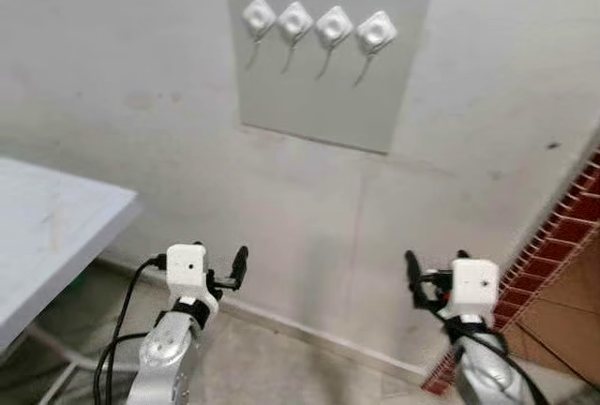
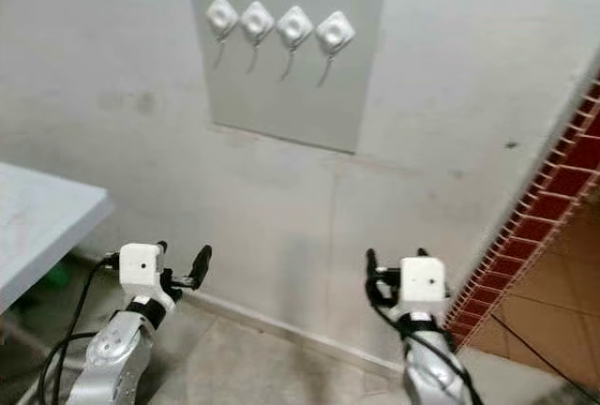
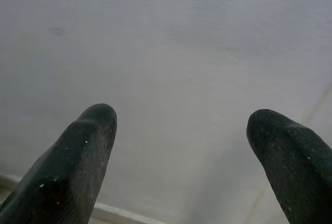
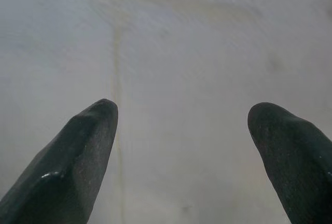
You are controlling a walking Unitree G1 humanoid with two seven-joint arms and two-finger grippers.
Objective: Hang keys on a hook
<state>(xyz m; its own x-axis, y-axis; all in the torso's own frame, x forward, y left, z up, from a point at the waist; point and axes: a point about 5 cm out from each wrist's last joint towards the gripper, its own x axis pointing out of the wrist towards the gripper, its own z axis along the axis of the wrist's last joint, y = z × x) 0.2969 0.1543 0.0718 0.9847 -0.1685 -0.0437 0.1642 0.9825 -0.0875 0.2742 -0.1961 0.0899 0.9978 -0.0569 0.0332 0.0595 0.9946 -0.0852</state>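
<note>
Four hooks (image 1: 319,28) sit in a row on a grey wall panel (image 1: 323,96), high above both pincers. Left pincer (image 1: 225,272) and right pincer (image 1: 422,285) are released and empty; no keys are visible

Wall (image 1: 141,96): off-white, with faint smudges.
Panel (image 1: 323,96) on the wall: plain pale grey.
Hooks (image 1: 319,25) on the panel: four white diamond-shaped bases with grey hooks.
Tiles (image 1: 572,227) right of the panel: dark red with pale joints.
Table (image 1: 47,227) left of the panel: pale grey-white top.
Left gripper (image 3: 181,146): black fingers, empty.
Right gripper (image 4: 181,146): black fingers, white wrist block.
</note>
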